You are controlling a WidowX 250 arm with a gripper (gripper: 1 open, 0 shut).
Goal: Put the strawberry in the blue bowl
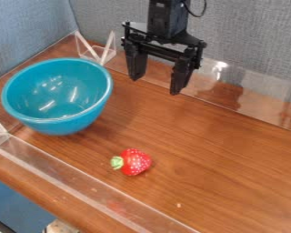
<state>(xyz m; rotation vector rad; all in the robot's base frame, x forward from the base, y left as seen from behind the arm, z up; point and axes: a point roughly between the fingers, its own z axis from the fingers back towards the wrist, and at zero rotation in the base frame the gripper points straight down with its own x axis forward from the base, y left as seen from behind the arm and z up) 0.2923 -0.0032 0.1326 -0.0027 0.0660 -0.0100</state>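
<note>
The black jaws (162,73) are hanging wide open and pointing straight down, and they are holding nothing. Their two tips are hovering over the back part of the brown wooden tabletop (221,136), near its far edge. The strawberry (135,163) is lying on the tabletop well in front of the jaws, closer to the near edge, with nothing touching it. It is red, and its green leafy cap is pointing to the left. The blue bowl (57,96) is sitting off to the left of the jaws, a little nearer the front, and it is looking empty inside. A clear plastic wall (63,187) is running around the tabletop edges.
</note>
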